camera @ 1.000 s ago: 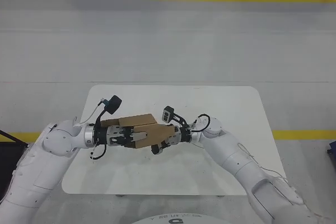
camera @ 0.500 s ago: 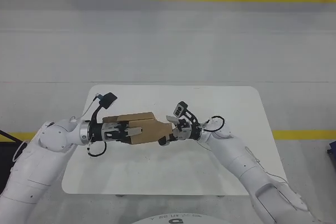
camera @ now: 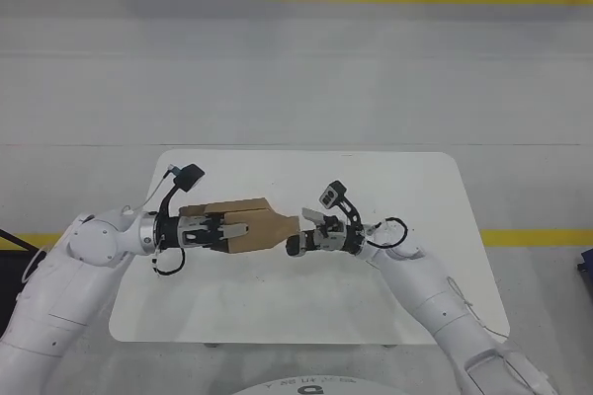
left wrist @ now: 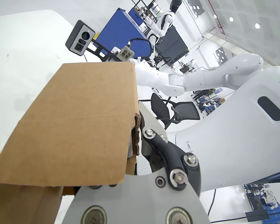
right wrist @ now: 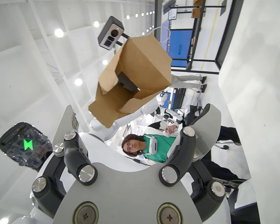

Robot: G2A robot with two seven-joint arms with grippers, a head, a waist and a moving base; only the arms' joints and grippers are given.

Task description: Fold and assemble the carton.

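Top view: the right tool [camera: 298, 243], jaws apart and empty, has backed off to 3 o'clock of the carton [camera: 252, 222], just clear of its open end. Meanwhile the left tool [camera: 227, 233] stays clamped on it above the worktop [camera: 405, 188], toward 9 o'clock. Folding that end shut likely follows.

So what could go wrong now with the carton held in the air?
Only the left hand grips the carton, above the table; a push may twist or slip it. The open right hand faces loose end flaps, apart from them; it might catch the wrong flap or crush one.
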